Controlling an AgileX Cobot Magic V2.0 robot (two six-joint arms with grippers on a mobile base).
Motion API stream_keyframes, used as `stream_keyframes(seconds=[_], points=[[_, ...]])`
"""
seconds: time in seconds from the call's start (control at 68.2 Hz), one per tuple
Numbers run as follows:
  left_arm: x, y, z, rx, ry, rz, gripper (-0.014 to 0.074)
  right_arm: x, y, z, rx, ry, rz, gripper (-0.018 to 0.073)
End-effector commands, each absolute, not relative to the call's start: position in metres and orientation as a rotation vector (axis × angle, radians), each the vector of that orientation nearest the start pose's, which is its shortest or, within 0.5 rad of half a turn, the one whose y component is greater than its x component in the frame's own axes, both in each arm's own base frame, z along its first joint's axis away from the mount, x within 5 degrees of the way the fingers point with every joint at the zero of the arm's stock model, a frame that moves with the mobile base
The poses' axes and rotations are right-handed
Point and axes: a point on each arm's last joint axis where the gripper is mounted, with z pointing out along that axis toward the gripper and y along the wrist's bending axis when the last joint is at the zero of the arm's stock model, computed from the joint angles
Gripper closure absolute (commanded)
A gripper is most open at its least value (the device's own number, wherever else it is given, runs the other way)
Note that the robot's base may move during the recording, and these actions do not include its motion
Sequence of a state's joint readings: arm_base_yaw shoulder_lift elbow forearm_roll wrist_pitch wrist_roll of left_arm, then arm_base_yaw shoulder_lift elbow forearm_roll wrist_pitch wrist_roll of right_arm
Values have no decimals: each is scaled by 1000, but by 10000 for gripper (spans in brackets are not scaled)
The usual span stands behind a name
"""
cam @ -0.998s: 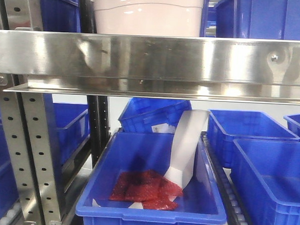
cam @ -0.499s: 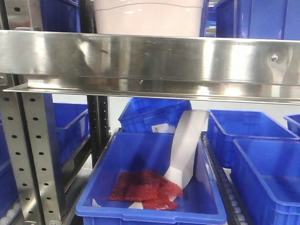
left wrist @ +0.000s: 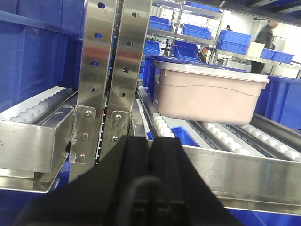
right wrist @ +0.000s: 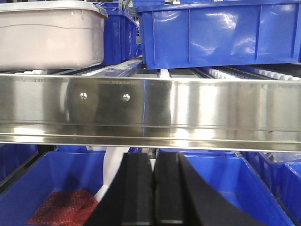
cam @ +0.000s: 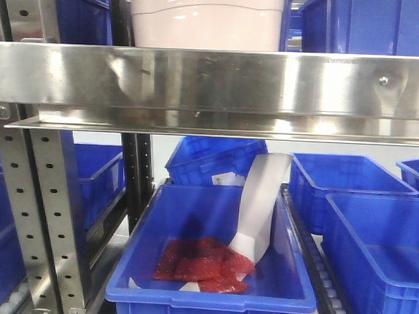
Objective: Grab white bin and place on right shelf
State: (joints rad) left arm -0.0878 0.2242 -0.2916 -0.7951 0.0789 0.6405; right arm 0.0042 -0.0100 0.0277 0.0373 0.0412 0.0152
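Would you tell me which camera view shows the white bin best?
The left wrist view: the white bin shows whole, rim to base, on the rollers. The front view catches only its lower front above the rail; the right wrist view, one corner.

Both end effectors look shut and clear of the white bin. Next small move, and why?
Probably open both end effectors and raise them toward the white bin. Left end effector and right end effector are shut, holding nothing, below the steel front rail, while the bin sits on the rollers behind it, untouched. Which shelf counts as the right one isn't clear.
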Motion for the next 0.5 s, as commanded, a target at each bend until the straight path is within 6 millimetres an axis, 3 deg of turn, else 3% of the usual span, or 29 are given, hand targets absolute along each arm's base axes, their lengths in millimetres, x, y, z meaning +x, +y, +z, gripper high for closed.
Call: stream_keyframes(seconds=[0.0, 0.484], points=[[67, -8, 305, -40, 1416, -226, 713, 55, 0, 209, 25, 1441, 34, 484], [67, -8, 305, -40, 1416, -226, 713, 55, 0, 209, 25, 1442, 34, 484]])
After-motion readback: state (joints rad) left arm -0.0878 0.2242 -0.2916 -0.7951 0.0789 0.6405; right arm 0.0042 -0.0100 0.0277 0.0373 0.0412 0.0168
